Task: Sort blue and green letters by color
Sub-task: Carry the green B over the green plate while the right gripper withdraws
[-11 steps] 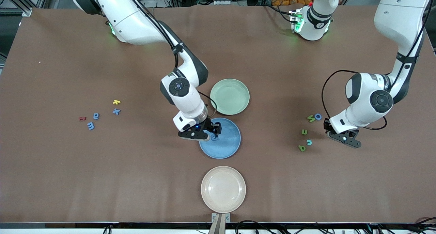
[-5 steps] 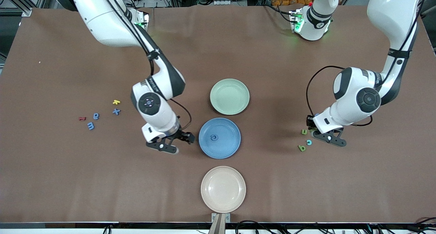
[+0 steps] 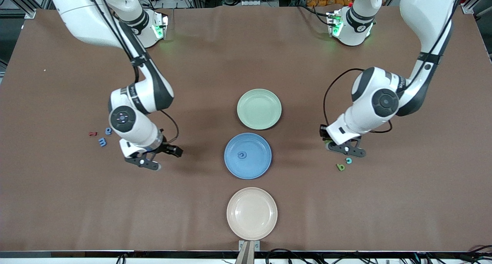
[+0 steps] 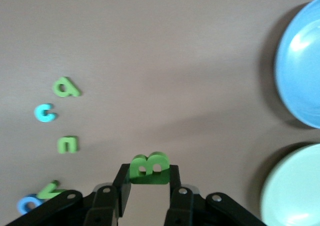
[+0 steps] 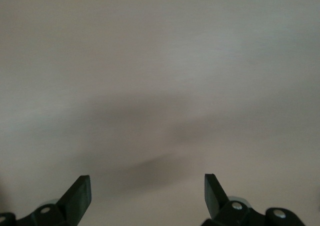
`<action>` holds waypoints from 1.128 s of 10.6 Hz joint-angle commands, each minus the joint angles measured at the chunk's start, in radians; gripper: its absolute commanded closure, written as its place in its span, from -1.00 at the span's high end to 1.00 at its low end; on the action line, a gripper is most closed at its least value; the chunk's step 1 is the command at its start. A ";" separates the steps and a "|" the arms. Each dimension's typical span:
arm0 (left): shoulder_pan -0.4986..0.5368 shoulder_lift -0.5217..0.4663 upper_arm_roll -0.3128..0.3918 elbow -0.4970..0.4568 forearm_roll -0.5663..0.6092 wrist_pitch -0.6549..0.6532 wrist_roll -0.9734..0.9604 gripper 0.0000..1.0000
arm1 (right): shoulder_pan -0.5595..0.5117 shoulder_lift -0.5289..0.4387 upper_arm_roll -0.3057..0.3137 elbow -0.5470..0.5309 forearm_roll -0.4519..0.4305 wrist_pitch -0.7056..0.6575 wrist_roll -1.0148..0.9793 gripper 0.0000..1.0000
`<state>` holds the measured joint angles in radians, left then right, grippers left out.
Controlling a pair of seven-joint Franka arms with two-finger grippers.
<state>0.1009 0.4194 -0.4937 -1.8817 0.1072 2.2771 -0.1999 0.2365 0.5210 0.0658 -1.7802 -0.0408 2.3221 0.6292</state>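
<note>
Beige plate (image 3: 251, 213): nearest the front camera, nothing on it.
Blue plate (image 3: 248, 155): next up the table (image 3: 214, 233), with one small blue letter (image 3: 241, 155) lying in it.
Green plate (image 3: 259, 108): farthest of the three, looks bare.
Left claw (image 4: 146, 183): clenched on a green letter (image 4: 148, 167), hanging over the table toward the left arm's end, beside the loose pile there.
Loose letters, left arm's end: a green a-shape (image 3: 340, 166) and a cyan c (image 3: 348, 160) lie just nearer the front camera than the claw; the wrist view also shows a green n (image 4: 67, 144), a green v-like piece (image 4: 48, 189) and a blue o (image 4: 28, 204).
Key relation: the green plate lies from the left claw toward the middle of the table and somewhat farther from the front camera; the blue plate lies closer to the claw's line, so the carry probably has to pass it by.
Right claw (image 5: 147, 193): released, fingers wide apart, over bare table toward the right arm's end.
Right arm's targets: a blue m (image 3: 102, 141) and a blue rounded letter (image 3: 108, 131) lie near that claw, toward the table's end; I cannot read the second one's shape for sure. A red letter (image 3: 92, 133) beside them is not to be sorted.
</note>
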 commanded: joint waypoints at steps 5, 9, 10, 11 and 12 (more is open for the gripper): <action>-0.192 0.024 -0.089 0.012 0.095 -0.031 -0.511 -1.00 | -0.278 -0.202 -0.001 -0.434 -0.010 0.238 -0.072 1.00; -0.355 0.087 -0.086 0.025 0.132 -0.025 -0.812 -1.00 | -0.329 -0.187 -0.001 -0.482 -0.010 0.267 -0.129 1.00; -0.393 0.108 -0.082 0.039 0.132 -0.025 -0.855 -1.00 | -0.329 -0.177 -0.001 -0.499 -0.010 0.302 -0.129 1.00; -0.423 0.122 -0.075 0.044 0.144 -0.025 -0.901 -1.00 | -0.329 -0.164 -0.001 -0.519 -0.010 0.347 -0.129 1.00; -0.444 0.140 -0.071 0.045 0.169 -0.025 -0.944 -1.00 | -0.329 -0.150 -0.001 -0.536 -0.010 0.387 -0.129 1.00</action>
<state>-0.2914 0.5118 -0.5827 -1.8710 0.2160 2.2565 -1.0415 -0.0806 0.3673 0.0541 -2.2550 -0.0421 2.6213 0.5032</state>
